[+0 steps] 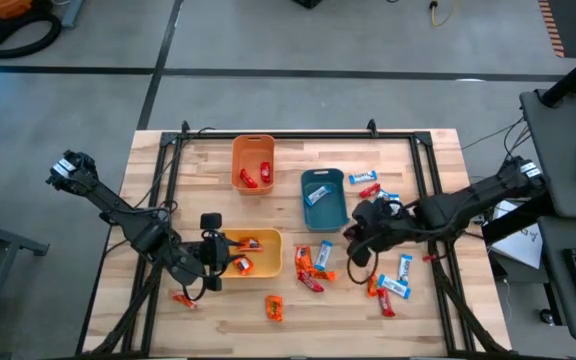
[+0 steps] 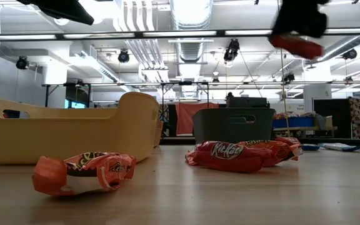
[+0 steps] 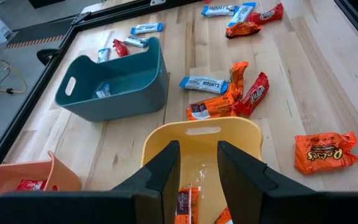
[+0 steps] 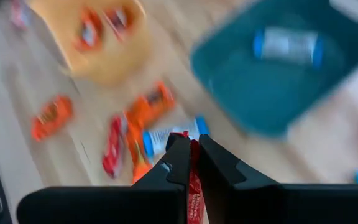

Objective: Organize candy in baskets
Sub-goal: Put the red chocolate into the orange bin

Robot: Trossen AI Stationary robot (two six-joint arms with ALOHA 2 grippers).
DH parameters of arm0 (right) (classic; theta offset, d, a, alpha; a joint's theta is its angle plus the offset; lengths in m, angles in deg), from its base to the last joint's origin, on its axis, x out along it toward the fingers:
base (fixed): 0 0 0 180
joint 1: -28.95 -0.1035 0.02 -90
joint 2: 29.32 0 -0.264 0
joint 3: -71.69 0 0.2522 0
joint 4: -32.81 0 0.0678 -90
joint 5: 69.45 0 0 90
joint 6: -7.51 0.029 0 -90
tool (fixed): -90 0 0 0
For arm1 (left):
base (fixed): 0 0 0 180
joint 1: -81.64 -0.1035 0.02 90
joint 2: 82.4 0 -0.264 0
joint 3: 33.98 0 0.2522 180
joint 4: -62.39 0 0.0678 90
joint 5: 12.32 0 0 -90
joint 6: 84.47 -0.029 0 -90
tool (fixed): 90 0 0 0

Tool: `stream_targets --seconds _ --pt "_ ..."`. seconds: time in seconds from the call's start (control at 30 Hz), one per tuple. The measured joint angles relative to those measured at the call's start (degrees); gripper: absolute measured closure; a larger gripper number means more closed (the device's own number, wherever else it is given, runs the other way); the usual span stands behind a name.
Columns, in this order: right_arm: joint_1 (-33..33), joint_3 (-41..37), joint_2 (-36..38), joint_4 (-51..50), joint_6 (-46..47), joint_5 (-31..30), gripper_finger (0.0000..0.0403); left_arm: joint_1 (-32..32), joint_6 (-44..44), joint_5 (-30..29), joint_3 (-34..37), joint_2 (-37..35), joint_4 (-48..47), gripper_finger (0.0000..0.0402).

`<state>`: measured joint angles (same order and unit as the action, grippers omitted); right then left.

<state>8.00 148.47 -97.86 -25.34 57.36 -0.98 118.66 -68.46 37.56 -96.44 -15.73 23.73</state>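
My right gripper (image 1: 354, 240) hangs high above the table between the teal basket (image 1: 323, 198) and a heap of candy (image 1: 313, 265), shut on a red candy bar (image 2: 295, 45). My left gripper (image 3: 197, 155) is open over the yellow basket (image 1: 258, 252), touching nothing; orange candy (image 3: 188, 202) lies in the basket below its fingers. The orange basket (image 1: 253, 163) holds red candy, and the teal basket holds a blue-and-white bar (image 3: 103, 91). More candy lies loose on the table (image 1: 393, 285). My right gripper pinches the red candy bar between its two fingers, which come from above. The red wrapper (image 4: 194, 180) shows in the narrow gap along the fingers. In the low view the bar is lifted clear, hanging just under the gripper, slightly tilted.
All three baskets stand on the wooden table (image 1: 438, 160) inside a black frame. Loose candy (image 1: 365, 180) lies near the front edge (image 1: 274, 307), by the left arm (image 1: 183, 298) and beyond the teal basket. In the low view an orange bar (image 2: 83, 173) and a red bar (image 2: 230, 153) lie close.
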Motion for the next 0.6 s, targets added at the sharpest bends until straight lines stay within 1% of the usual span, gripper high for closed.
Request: stream_targets --seconds 0.1,0.23,0.33,0.47,0.6 --pt "0.0 2.03 0.14 5.09 -7.35 -4.62 0.0385 0.0 0.0 0.0 0.0 0.0 -0.01 0.031" --pt "0.59 3.04 0.14 16.14 -19.79 -9.43 0.0385 0.0 0.4 0.0 0.0 0.0 0.0 0.031" --pt "2.3 2.62 0.14 26.22 -28.38 -9.83 0.0385 0.0 1.43 -0.02 0.01 0.0 -0.01 0.031" --pt "5.45 0.01 -0.49 40.55 -38.86 -9.94 0.0385 0.0 2.91 -0.02 0.0 0.0 -0.01 0.031" --pt "9.35 -2.54 -2.79 52.96 -46.0 -9.62 0.0385 0.0 4.53 -0.03 0.0 -0.01 -0.75 0.031"
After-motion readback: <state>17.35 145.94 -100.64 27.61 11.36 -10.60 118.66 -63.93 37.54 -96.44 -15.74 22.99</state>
